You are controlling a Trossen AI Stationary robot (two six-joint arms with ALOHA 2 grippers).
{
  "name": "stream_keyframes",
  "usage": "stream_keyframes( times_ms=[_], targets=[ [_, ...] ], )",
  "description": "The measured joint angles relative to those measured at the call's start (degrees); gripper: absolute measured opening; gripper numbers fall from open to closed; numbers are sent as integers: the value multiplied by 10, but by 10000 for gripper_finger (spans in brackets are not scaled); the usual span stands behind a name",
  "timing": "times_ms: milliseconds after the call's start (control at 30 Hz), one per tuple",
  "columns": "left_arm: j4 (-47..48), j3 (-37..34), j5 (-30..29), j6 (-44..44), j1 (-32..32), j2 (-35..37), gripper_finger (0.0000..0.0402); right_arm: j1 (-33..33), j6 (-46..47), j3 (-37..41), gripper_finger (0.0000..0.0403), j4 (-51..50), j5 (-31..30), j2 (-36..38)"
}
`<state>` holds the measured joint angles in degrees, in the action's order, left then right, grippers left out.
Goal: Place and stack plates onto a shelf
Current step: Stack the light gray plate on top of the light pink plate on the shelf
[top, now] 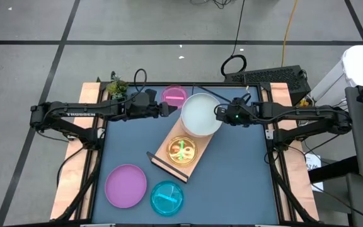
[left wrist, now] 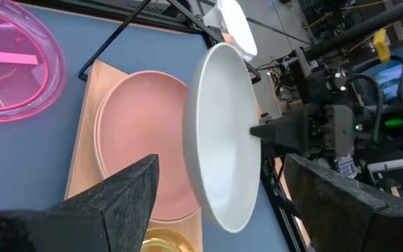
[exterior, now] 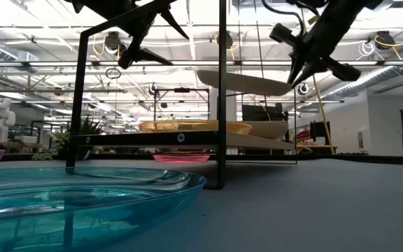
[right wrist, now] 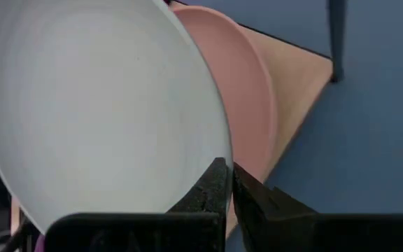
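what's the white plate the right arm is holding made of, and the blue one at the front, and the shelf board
White plate, pinched at its rim by the right end effector: looks like opaque plastic with a matte, even surface and faint concentric rings, though glazed ceramic can't be ruled out. Blue plate: clear tinted plastic, glossy; the table shows through it. Shelf board: pale wood, unpainted, with thin black metal end frames.

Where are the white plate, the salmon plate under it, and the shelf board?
white plate (top: 200, 114), high view, middle of its bowl.
salmon plate (left wrist: 135, 133), left wrist view, bare centre beside the white plate.
shelf board (top: 162, 153), high view, bare wood beside the orange plate.
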<state>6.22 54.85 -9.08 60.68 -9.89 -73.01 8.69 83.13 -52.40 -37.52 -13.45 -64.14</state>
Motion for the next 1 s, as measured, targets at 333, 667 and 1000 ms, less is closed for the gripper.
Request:
stream_keyframes(
  times_ms=[333,667,1000],
  targets=[
    [21,0,6,-8,-1,0,310,-13,47,31,0,65,7,0],
    [26,0,11,-17,-2,0,310,-11,68,62,0,94,17,-23],
    [48,0,11,-17,-2,0,310,3,77,96,0,122,16,-23]
  ],
)
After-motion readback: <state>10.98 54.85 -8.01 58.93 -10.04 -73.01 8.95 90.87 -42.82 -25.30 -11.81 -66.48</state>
